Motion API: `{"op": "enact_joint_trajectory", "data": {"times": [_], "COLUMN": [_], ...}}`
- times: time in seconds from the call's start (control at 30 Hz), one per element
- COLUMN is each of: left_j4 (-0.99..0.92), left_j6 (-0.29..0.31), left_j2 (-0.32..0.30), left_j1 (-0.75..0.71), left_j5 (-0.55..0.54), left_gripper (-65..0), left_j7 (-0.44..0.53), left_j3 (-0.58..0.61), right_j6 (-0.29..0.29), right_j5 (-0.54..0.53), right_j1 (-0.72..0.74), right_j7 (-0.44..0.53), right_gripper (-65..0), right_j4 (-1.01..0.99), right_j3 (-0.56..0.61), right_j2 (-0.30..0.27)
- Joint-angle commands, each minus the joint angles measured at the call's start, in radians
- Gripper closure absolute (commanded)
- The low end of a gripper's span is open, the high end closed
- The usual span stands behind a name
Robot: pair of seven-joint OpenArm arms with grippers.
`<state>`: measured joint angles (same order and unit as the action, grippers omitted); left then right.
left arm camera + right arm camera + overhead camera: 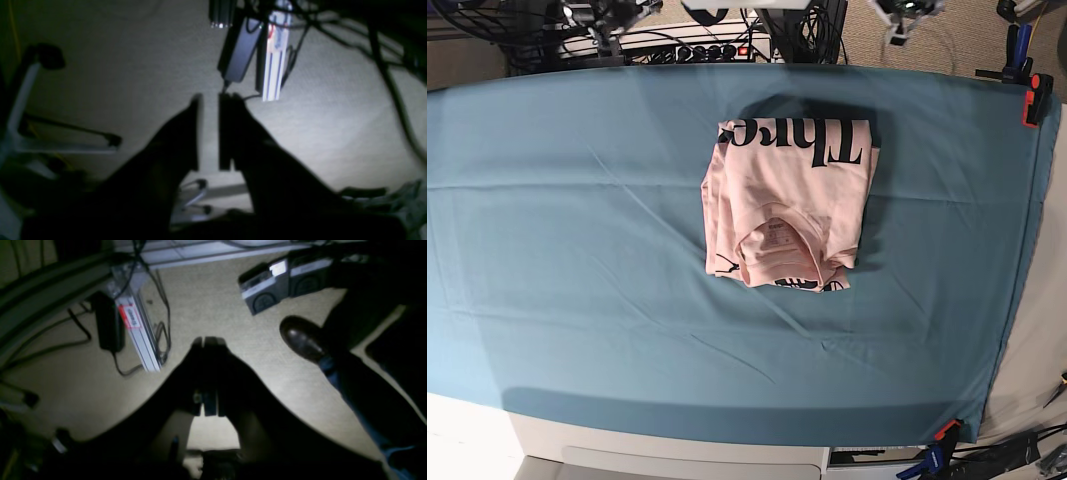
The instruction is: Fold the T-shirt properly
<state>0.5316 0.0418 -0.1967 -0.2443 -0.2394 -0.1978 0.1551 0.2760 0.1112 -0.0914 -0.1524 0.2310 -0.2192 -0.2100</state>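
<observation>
T-shirt (787, 200): pale pink, folded into a compact block, lying on the teal cloth (577, 250) that covers the worktop, upper centre of the base frame. Black lettering runs along its top edge, upside down to the camera; a neck label shows near its lower middle, with a strip of black print at the bottom edge. Layers below the top fold are hidden. Only the base view shows the shirt.

Arms: neither appears in the base view; each shows only in its own wrist view, both dark and blurred, aimed at the floor.

Left gripper (210, 131): black silhouette, lower centre of the left wrist frame; jaws parted by a narrow gap, floor visible between them, nothing held.

Right gripper (208, 373): black silhouette at centre of the right wrist frame; jaws pressed together, empty.

Surroundings, left wrist view: aluminium profile (275, 56) and black power brick (238, 50), top centre, with cables at right.

Surroundings, right wrist view: dark shoe (302, 338) at right, grey boxes (283, 283) at upper right.

Base view edges: orange clamps (1033, 95) at upper right and (945, 432) at lower right pin the cloth.
</observation>
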Motion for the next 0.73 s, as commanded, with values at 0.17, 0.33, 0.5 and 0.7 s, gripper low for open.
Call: {"op": "enact_joint_trajectory", "data": {"times": [0.17, 0.33, 0.5, 0.7], "left_j4": [-0.163, -0.163, -0.163, -0.145], "left_j6": [0.002, 0.003, 0.003, 0.004], "left_j2": [0.105, 0.148, 0.155, 0.166], "left_j1": [0.098, 0.112, 0.111, 0.112], "left_j5": [0.001, 0.000, 0.001, 0.001], "left_gripper": [-7.3, -7.3, -7.3, -7.3], "left_j7": [0.050, 0.050, 0.061, 0.065], "left_j3": [-0.001, -0.001, -0.001, -0.001], "right_j6": [-0.064, -0.064, -0.064, -0.063], "right_j5": [-0.149, -0.326, -0.340, -0.339], "right_j1": [0.010, 0.008, 0.009, 0.014], "right_j7": [-0.009, -0.063, -0.072, -0.087], "right_gripper": [0.0, 0.0, 0.0, 0.0], "right_j4": [0.005, 0.005, 0.005, 0.005], "right_j3": [0.000, -0.026, -0.031, -0.032], "right_j2": [0.037, 0.060, 0.063, 0.064]}}
